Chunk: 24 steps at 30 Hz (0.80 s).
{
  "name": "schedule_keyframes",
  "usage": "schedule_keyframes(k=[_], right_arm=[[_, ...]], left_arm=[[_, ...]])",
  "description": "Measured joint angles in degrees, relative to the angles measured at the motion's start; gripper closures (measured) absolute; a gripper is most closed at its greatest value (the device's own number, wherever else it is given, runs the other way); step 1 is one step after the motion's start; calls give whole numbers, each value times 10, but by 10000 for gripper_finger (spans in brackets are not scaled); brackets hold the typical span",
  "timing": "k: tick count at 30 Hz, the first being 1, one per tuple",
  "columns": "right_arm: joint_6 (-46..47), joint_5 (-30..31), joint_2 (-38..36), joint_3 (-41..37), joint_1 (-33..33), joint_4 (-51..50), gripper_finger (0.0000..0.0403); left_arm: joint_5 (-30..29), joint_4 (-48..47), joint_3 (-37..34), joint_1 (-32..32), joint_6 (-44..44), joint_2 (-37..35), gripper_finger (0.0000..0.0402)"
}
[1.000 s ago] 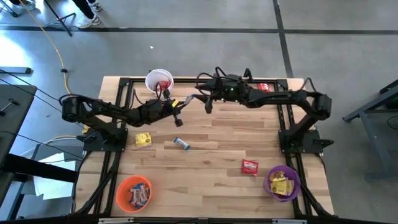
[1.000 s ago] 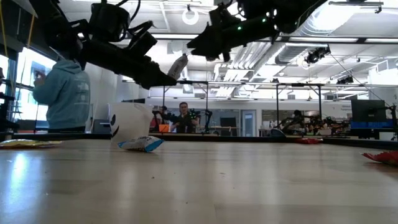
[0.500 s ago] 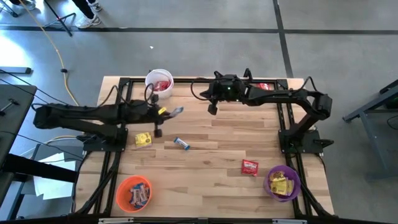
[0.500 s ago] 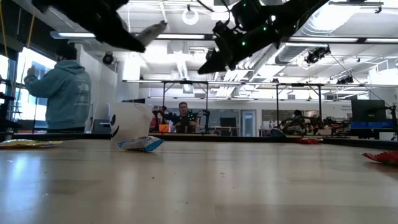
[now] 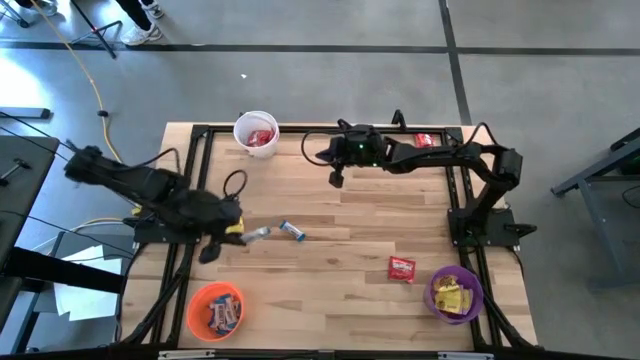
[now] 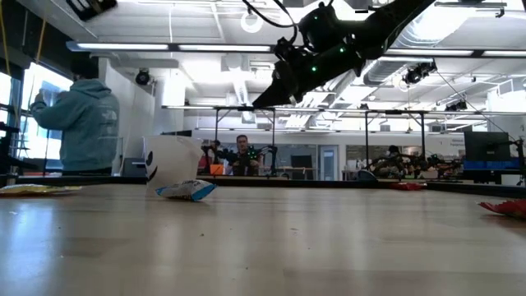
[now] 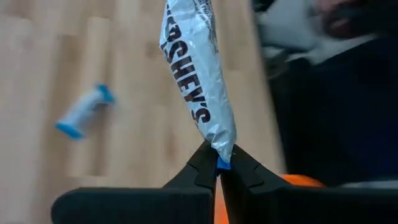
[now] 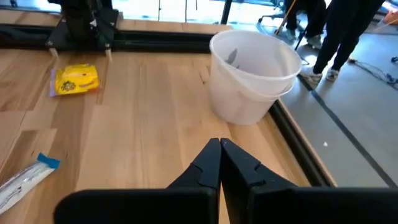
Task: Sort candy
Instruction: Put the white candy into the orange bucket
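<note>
Pinching crinkly silver candy bar (image 7: 198, 74) | left claw (image 7: 217, 167) | plank table (image 7: 137, 124)

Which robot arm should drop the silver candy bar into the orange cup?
The left arm. Its left claw already pinches the silver candy bar close to the orange cup. The right claw is shut on nothing, far off near the white cup.
</note>
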Motion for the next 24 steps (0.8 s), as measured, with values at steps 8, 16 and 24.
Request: schedule_keyframes(k=[8,16,24], right_arm=[[-10,0,0,0,-1,23,402],[-20,0,0,0,-1,22,402],[-31,0,0,0,-1,22,403]], left_arm=[[96,2,17,-143,-322,4,401],[51,44,12,-248,-493,59,401],[52,213,-52,-315,-665,107,401]])
